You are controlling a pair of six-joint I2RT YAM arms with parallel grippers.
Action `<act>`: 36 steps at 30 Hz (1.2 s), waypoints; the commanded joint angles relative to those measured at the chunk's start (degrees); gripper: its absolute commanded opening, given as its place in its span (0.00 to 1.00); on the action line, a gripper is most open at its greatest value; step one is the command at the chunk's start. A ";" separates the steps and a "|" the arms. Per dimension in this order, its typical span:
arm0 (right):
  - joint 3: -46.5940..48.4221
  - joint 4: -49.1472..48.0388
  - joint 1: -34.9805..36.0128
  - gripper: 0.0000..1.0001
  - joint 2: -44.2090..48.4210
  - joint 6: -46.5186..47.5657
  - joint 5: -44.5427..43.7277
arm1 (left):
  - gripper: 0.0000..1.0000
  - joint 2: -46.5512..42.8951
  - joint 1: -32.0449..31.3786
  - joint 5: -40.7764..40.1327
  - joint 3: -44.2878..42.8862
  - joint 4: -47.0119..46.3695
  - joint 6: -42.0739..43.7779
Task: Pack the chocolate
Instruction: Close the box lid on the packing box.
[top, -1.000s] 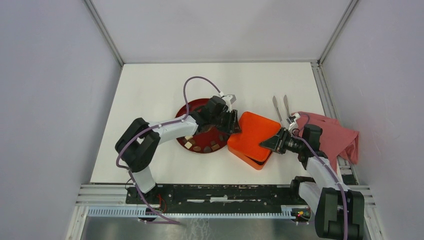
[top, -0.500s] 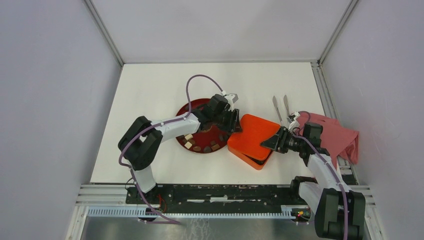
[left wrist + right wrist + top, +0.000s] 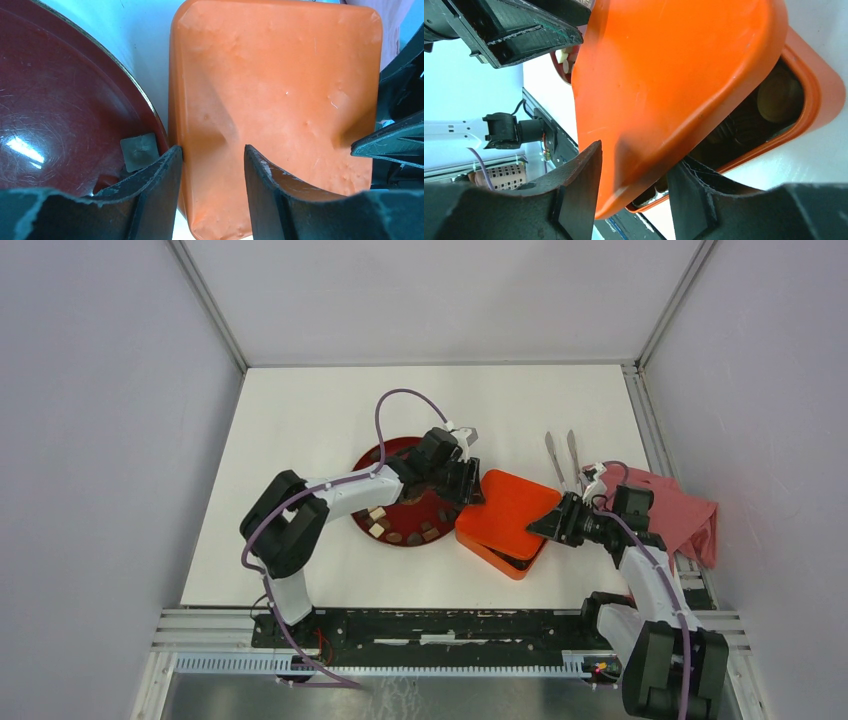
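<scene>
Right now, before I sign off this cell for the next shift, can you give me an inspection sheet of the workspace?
Surface: white table, unmarked where visible.
Job's things: chocolate pieces on the near side of the red plate; orange box with its lid lying askew, interior partly exposed.
Clutter: metal knives and pink cloth right of the box.
Grippers: left gripper and right gripper astride opposite lid edges; grip unclear.
Cables: purple cable looped above the left arm; second cable along the right arm.
Surroundings: grey walls, metal rail at the near edge.
</scene>
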State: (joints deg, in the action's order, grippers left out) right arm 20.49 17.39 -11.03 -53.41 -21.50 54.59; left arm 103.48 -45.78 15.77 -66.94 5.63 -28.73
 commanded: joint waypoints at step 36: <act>25.03 25.65 -3.50 0.55 -0.38 43.34 -2.14 | 0.56 3.11 -0.59 2.24 -4.32 1.06 1.93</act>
State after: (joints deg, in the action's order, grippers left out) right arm 40.25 40.29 -14.41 -51.75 8.21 42.48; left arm 106.24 -45.89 16.86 -68.86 6.98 -28.67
